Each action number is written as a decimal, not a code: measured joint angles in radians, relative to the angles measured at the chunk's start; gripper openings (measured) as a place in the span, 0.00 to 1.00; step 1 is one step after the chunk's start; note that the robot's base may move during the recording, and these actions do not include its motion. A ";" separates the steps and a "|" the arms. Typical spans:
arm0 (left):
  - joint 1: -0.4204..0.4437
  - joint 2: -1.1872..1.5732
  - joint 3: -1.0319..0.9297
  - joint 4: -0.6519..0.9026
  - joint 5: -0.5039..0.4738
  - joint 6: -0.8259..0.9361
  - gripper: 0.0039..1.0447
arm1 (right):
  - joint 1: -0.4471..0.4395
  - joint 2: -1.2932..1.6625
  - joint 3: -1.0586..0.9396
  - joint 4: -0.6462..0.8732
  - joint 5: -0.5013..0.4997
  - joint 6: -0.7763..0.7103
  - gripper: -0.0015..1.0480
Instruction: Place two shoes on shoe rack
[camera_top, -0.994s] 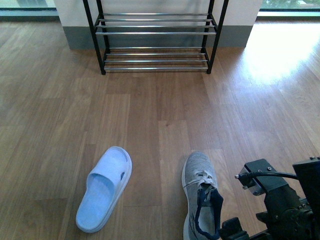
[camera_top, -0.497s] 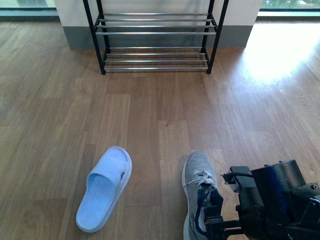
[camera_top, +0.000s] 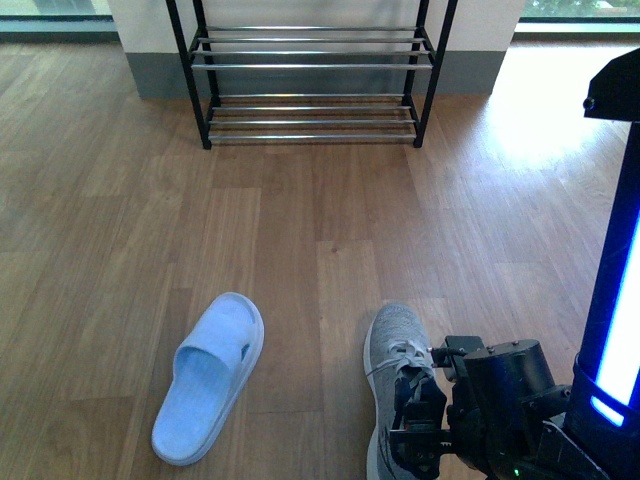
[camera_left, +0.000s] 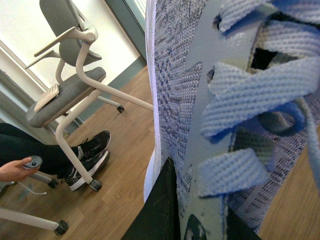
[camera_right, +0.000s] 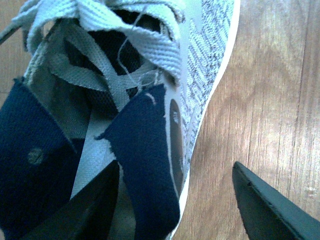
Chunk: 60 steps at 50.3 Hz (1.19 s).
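Note:
One grey knit sneaker (camera_top: 396, 352) lies on the wood floor at the front, toe pointing toward the shoe rack (camera_top: 310, 65) against the far wall. My right gripper (camera_top: 418, 432) is over its heel end, open. In the right wrist view the gripper (camera_right: 175, 202) straddles the navy-lined collar (camera_right: 142, 165), one finger at the shoe's opening and the other over bare floor. In the left wrist view my left gripper (camera_left: 195, 217) is shut on the second grey sneaker (camera_left: 175, 75), by its laced upper. That arm is out of the front view.
A light blue slipper (camera_top: 208, 375) lies left of the floor sneaker. A black column with a blue light strip (camera_top: 615, 260) stands at the right edge. The left wrist view shows an office chair (camera_left: 70, 85) and a seated person's black shoes (camera_left: 87, 157).
My right arm has swung left and down onto the sneaker's heel end. The black column with the blue light has come into view at the right edge.

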 joint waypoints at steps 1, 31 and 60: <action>0.000 0.000 0.000 0.000 0.000 0.000 0.02 | 0.002 0.002 0.000 0.006 0.011 0.010 0.56; 0.000 0.000 0.000 0.000 0.000 0.000 0.02 | -0.117 -0.400 -0.285 0.042 0.054 -0.236 0.01; 0.000 0.000 0.000 0.000 0.000 0.000 0.02 | -0.395 -2.273 -0.518 -1.035 -0.377 -0.465 0.01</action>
